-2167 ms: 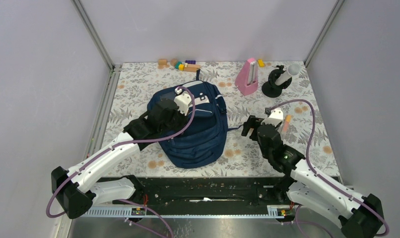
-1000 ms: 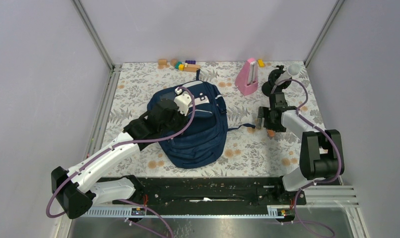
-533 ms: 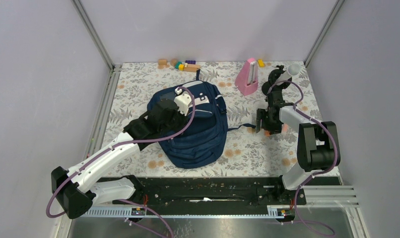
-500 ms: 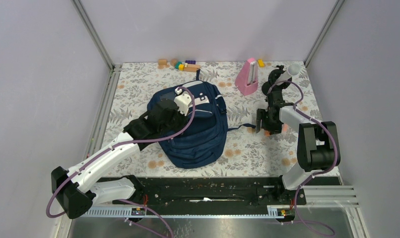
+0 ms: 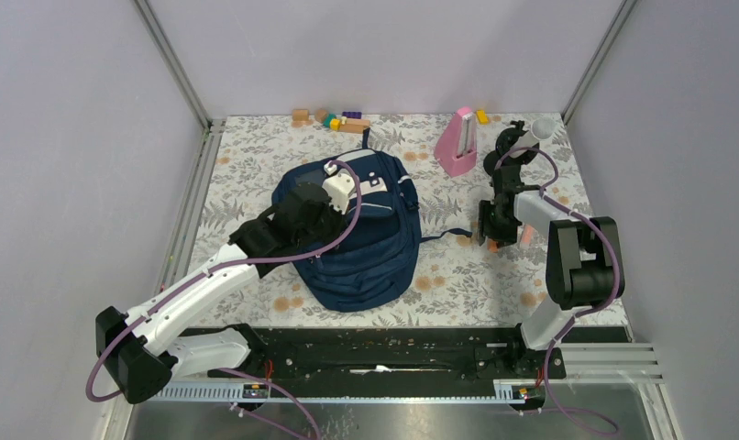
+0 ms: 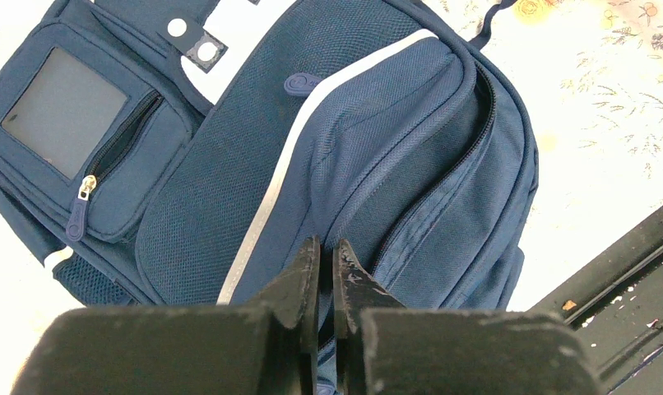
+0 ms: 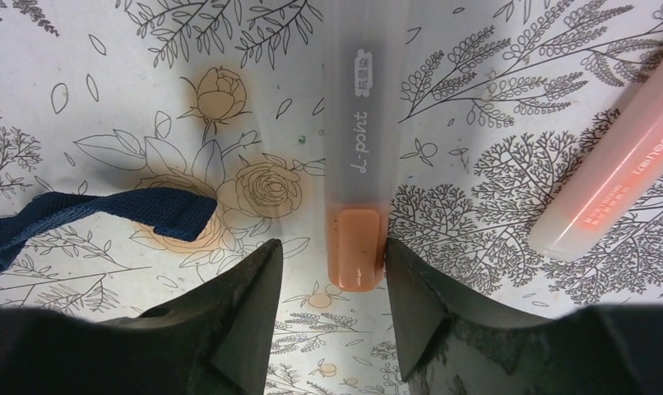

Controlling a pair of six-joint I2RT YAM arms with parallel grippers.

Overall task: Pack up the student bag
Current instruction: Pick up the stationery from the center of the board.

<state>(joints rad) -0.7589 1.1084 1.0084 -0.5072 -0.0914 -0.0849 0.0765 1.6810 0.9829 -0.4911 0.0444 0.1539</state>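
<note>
Swung out right of bag (image 5: 375,252) lying mid-table and narrowing right gripper (image 7: 330,251), half open, astride capped end of pen (image 7: 357,123), nothing clamped yet; left gripper (image 6: 325,247) closed tight, tips on bag; first pickup likely close.

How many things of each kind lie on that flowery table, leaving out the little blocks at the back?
Backpack: 1
Pens: 2 (grey pen, orange pen)
Pink metronome-like object: 1
Black stand with white ball: 1
Total: 5
</note>
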